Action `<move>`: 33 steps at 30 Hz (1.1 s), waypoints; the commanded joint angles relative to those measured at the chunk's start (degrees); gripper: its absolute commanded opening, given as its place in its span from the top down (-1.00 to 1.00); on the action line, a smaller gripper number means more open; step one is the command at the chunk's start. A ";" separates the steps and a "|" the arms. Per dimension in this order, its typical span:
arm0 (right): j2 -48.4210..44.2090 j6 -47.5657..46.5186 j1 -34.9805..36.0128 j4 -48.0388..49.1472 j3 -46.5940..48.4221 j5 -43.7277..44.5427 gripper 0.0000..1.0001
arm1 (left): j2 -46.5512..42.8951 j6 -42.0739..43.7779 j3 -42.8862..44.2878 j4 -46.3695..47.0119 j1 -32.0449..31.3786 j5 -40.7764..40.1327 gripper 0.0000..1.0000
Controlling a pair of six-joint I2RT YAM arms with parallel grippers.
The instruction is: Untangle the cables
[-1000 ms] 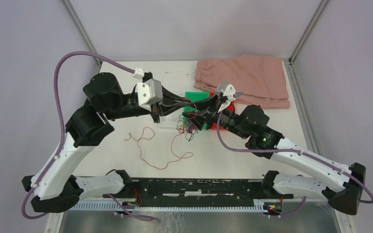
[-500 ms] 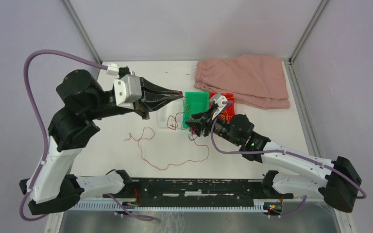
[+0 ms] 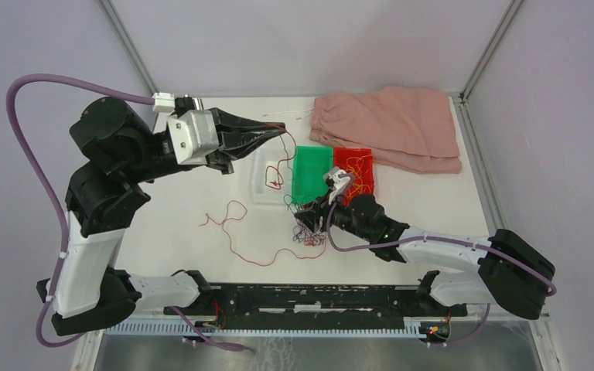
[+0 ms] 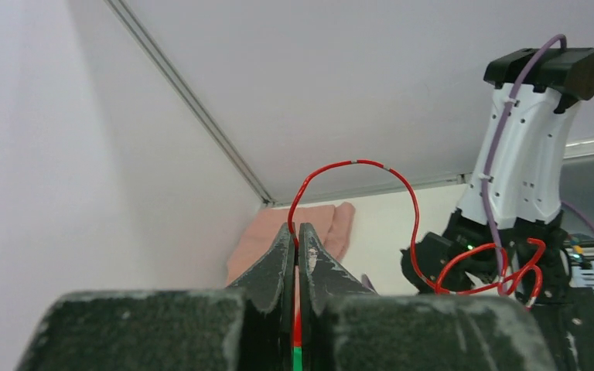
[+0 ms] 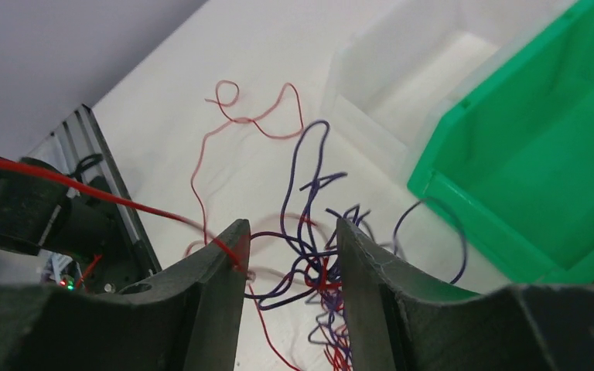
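left gripper point(image 4: 295, 233) is clenched on one thin red wire point(image 4: 360, 162), held high; right gripper point(image 5: 291, 228) stands released, straddling the small clump of dark blue and red cables point(image 5: 317, 282) hanging above the white table point(image 3: 193, 193) near the green plastic bin point(image 5: 526, 154); unpinned, the clump may drag along and its knots tighten

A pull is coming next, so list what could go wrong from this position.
1. The left gripper is shut on a thin red wire that seems to lead into the clump of purple and red wires; pulling up may tighten the knot.
2. The right gripper stands open around that clump, so it may drag along.
3. The hanging wire could snag on the green plastic bin.
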 commanded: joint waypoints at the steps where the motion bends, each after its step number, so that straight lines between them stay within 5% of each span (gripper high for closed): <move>1: 2.28 1.96 -0.19 2.02 -3.70 0.48 -0.01 | -0.40 8.03 5.16 6.29 0.19 -4.75 0.94; 20: 3.10 3.22 -0.19 2.61 -7.83 2.23 -0.10 | -2.71 19.37 2.10 48.80 0.14 -24.25 0.94; 33: -10.34 -0.09 -0.22 -11.19 -3.41 2.86 -0.24 | -6.13 17.95 -6.37 30.87 0.17 -22.46 0.94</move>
